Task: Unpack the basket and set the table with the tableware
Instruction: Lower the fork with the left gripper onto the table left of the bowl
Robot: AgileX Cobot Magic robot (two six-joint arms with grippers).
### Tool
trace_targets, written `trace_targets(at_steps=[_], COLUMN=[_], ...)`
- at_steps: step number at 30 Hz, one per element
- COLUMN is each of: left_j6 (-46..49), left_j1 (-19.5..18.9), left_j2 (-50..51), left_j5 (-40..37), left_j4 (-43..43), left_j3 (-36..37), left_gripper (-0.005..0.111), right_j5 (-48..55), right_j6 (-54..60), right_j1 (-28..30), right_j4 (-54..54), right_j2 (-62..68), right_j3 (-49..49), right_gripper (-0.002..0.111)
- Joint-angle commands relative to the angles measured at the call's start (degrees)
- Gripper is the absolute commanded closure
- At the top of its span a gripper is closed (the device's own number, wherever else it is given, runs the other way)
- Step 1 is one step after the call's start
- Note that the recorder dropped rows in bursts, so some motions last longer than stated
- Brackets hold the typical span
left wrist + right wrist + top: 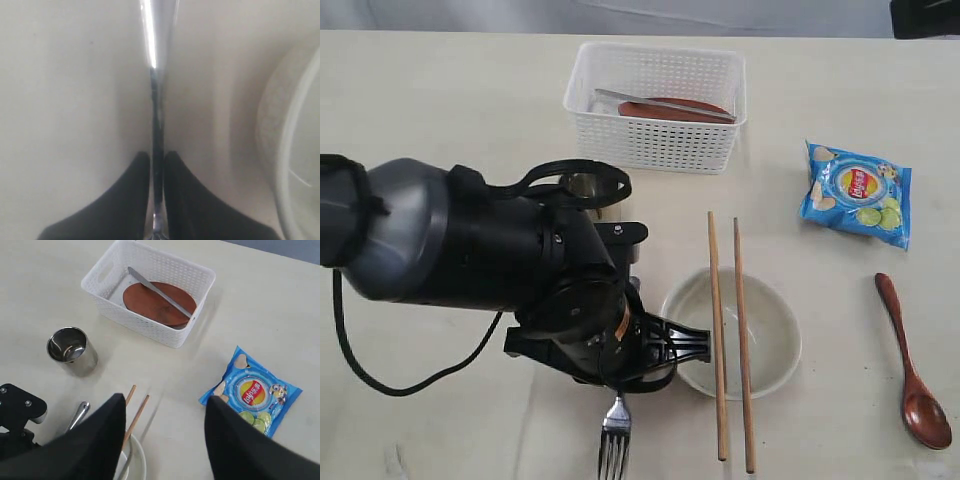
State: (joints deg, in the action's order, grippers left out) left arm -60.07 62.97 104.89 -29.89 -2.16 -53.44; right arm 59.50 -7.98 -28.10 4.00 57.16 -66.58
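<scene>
Your left claw [157,159]: jaws flank the fork [614,445] handle closely; you cannot tell if they pinch | Position: fork between the jaws, handle's wide end past the tips, bowl [775,345] just beside | Handling: likely stiff, light, slippery steel; take it mid-handle.

Exterior camera looks steeply down the table [440,90] toward the basket [655,105]. Left wrist camera sits very close over the fork [156,100]. Right wrist camera, higher, also takes in the basket.

Lab-style robot workbench: plain cream table [440,90], black robot arm [450,240] with trailing cable [360,350], grey backdrop [620,15].
</scene>
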Motion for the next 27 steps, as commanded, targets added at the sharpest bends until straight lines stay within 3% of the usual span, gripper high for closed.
trace_targets(at_steps=[1,6,11,14,27], left_j6=[0.4,0.4,0.5,1.2,3.8], left_j1=[-0.1,-0.1,-0.4,-0.4,0.0], left_j2=[0.1,-0.7,-1.9,-3.0,-15.3], left_j5=[-0.6,-2.0,-3.0,-3.0,-3.4], left_j4=[0.1,-0.9,-1.0,-1.0,-2.8], left_j3=[-0.3,-0.3,-0.3,-0.3,-0.3], left_gripper=[0.096,0.095,0.073,0.066,0.065], right_j5=[-0.1,-0.1,-0.5,-0.5,-3.3], right_j6=[0.3,0.3,0.3,0.3,2.4], right_j1=[0.0,0.0,0.0,0.0,0.0], right_j4=[0.1,0.1,0.1,0.1,0.6], right_j2=[-0.4,-0.4,-0.4,-0.4,-0.4], right_j3=[0.1,0.1,0.1,0.1,0.1], right_gripper=[0.061,0.061,0.061,0.061,0.061])
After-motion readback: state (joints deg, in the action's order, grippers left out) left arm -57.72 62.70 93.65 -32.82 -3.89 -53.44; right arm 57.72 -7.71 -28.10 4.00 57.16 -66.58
